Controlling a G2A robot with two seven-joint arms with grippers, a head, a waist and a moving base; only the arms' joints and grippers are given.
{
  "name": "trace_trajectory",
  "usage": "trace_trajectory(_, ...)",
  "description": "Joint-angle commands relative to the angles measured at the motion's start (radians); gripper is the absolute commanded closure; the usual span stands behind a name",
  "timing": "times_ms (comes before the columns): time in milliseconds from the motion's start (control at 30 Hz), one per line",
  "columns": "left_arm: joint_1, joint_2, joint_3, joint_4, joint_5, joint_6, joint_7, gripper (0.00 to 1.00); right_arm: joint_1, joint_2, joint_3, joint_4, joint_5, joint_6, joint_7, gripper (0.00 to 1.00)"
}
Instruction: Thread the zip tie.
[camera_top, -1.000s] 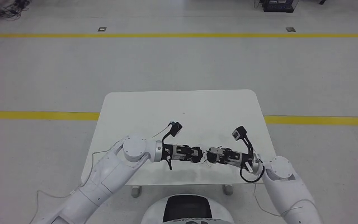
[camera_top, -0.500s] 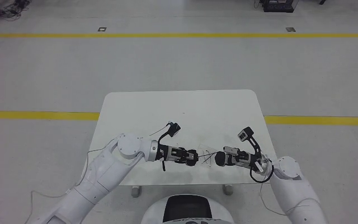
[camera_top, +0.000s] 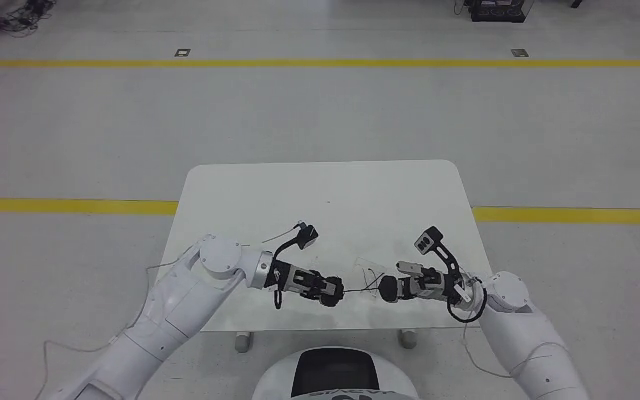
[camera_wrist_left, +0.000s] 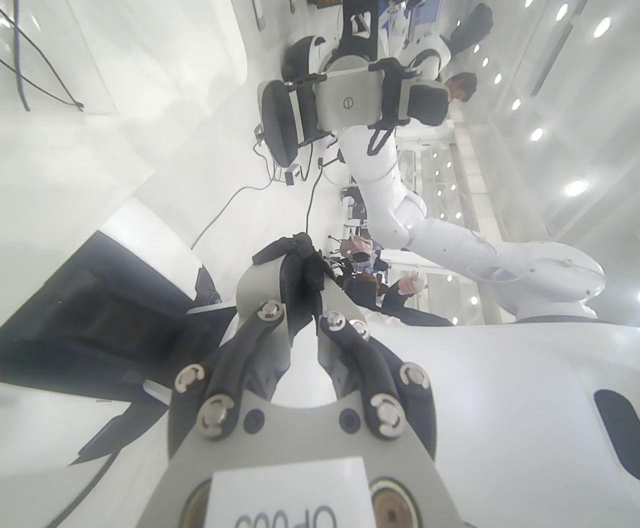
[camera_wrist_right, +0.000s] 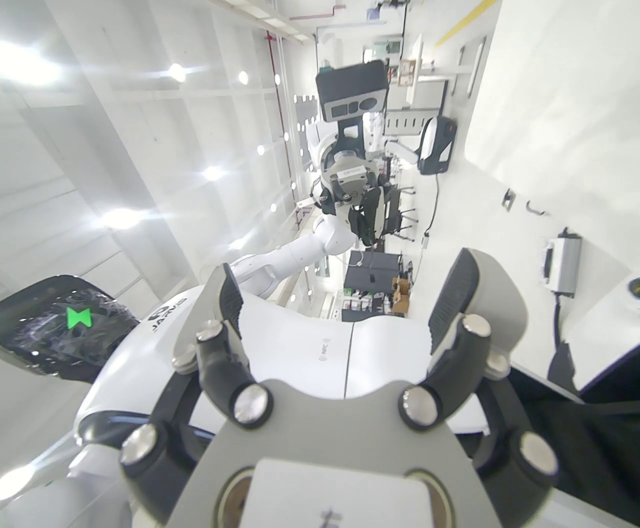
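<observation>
A thin black zip tie (camera_top: 360, 291) sticks out from my left gripper (camera_top: 338, 291) toward my right gripper (camera_top: 384, 290), over the front part of the white table (camera_top: 320, 190). In the left wrist view the left gripper (camera_wrist_left: 303, 272) has its dark fingertips pressed together, shut on the tie's end. In the right wrist view the right gripper (camera_wrist_right: 340, 295) stands open with nothing between its fingers (camera_wrist_right: 227, 300). Farther off in that view, the left gripper (camera_wrist_right: 366, 220) faces it, with the tie (camera_wrist_right: 371, 250) pointing this way.
Both grippers hang near the table's front edge (camera_top: 320, 328). The tabletop behind them is bare white. Yellow floor lines (camera_top: 320, 63) run across the room beyond the table.
The two grippers, close together a second ago, have drawn apart and moved toward the table's front edge. The tie now shows in the gap between them.
</observation>
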Motion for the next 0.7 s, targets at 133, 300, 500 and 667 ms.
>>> trace_trajectory(133,-0.004,0.001,0.004,-0.006,0.027,-0.013,-0.001,1.00,0.000,0.000,0.002,0.001,-0.002,-0.001,0.000,0.00)
trace_trajectory(300,-0.005,0.003,0.021,0.007,0.010,-0.004,-0.019,1.00,-0.001,0.002,-0.030,0.020,0.050,0.018,0.000,0.00)
trace_trajectory(500,-0.017,0.008,0.029,0.010,0.027,-0.036,-0.042,1.00,0.007,0.023,-0.071,0.000,0.077,0.015,0.000,0.00)
trace_trajectory(667,-0.017,0.008,0.029,0.010,0.027,-0.036,-0.042,1.00,0.006,0.023,-0.074,-0.009,0.064,0.014,-0.016,0.00)
